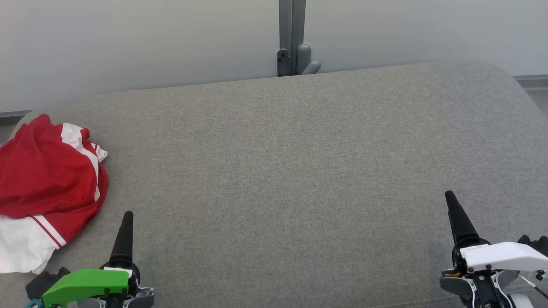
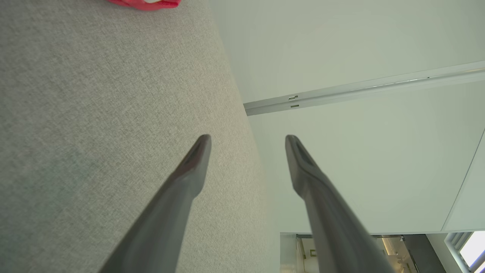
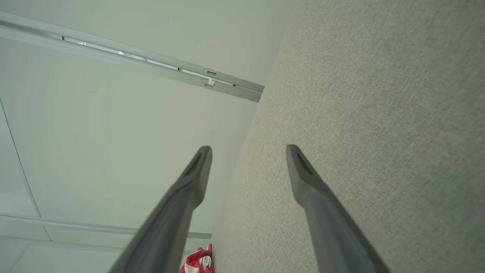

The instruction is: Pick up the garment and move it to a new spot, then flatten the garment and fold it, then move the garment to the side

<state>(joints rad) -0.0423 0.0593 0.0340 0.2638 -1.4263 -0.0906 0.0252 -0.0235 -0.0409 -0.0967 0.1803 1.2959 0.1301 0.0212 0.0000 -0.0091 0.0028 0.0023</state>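
Two grippers, nothing held. Head view: the garment (image 1: pixel 47 184) lies crumpled at the far left of the cushion (image 1: pixel 299 171), red with white panels, just beside the left gripper (image 1: pixel 127 218); the right gripper (image 1: pixel 451 201) sits well apart at lower right. Left wrist view: jaws spread wide over bare cushion, with a red sliver of garment at the top edge. Right wrist view: jaws likewise spread, garment small at the bottom. It looks light, limp and maybe slick, so I'd pinch a raised red fold near the closest edge.
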